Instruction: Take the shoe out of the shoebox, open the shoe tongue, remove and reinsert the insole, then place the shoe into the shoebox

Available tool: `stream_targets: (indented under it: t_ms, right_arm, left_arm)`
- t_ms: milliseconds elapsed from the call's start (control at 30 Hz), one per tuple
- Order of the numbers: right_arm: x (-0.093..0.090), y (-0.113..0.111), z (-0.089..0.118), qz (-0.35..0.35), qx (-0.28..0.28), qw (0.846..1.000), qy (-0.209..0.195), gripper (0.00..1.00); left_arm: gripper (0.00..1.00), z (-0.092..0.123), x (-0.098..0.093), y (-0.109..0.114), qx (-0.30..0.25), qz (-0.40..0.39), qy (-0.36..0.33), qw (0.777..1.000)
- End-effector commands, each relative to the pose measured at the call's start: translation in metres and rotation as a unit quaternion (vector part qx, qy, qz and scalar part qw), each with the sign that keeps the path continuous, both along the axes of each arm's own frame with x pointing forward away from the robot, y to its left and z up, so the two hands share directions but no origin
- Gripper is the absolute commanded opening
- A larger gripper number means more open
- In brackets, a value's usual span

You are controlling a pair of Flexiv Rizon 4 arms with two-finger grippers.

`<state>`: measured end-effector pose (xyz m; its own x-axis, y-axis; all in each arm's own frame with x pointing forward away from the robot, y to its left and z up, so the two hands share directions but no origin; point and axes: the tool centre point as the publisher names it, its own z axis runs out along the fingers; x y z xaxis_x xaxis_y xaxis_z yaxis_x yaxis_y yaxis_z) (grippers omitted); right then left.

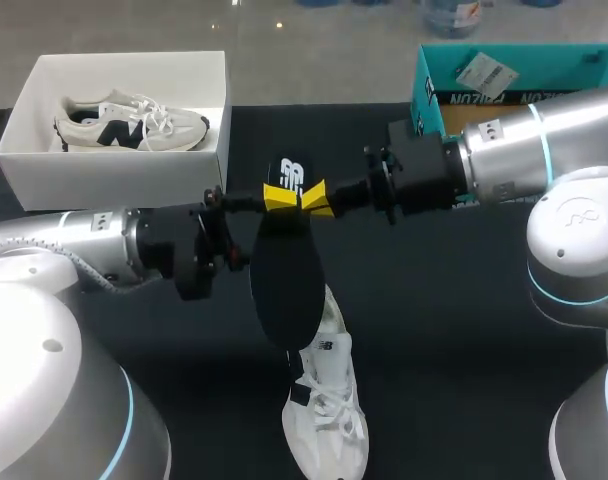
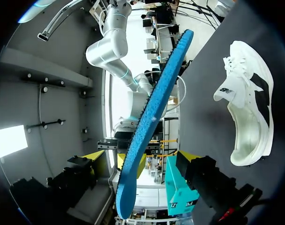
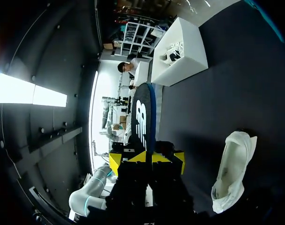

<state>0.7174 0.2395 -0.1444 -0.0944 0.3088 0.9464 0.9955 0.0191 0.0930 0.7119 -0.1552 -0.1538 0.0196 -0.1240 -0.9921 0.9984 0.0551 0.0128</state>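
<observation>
We are holding the black insole (image 1: 289,280) above the white sneaker (image 1: 324,400). Our right gripper (image 1: 319,198) is clamping it, and our left gripper (image 1: 276,197) is gaping around it. Removal looks done; reinsertion and the return to the shoebox (image 1: 124,160) beyond the sneaker are left.

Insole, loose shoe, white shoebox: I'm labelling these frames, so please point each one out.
insole (image 1: 287,275), head view, middle of its black top face.
loose shoe (image 1: 327,405), head view, on its laces.
white shoebox (image 1: 114,178), head view, on its front wall.
</observation>
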Motion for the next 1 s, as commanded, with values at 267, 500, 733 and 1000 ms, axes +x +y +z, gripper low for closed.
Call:
stream_targets:
  t_ms: [267, 500, 733, 1000]
  right_arm:
    - [-0.001, -0.003, -0.004, -0.007, 0.004, 1.000, 0.005, 0.00]
    - [0.002, -0.002, -0.007, -0.004, 0.003, 1.000, 0.010, 0.00]
    - [0.002, -0.007, -0.005, -0.010, -0.006, 1.000, 0.008, 0.00]
    - [-0.004, -0.031, 0.007, -0.032, -0.041, 0.999, -0.004, 1.00]
  left_arm:
    - [0.00, -0.002, 0.000, -0.003, 0.000, -0.004, -0.005, 1.000]
    - [0.00, -0.001, -0.003, -0.006, 0.001, -0.010, -0.007, 1.000]
    - [0.00, 0.000, -0.003, -0.006, -0.002, -0.016, -0.008, 1.000]
    - [0.00, -0.002, 0.001, -0.006, -0.002, -0.024, 0.004, 1.000]
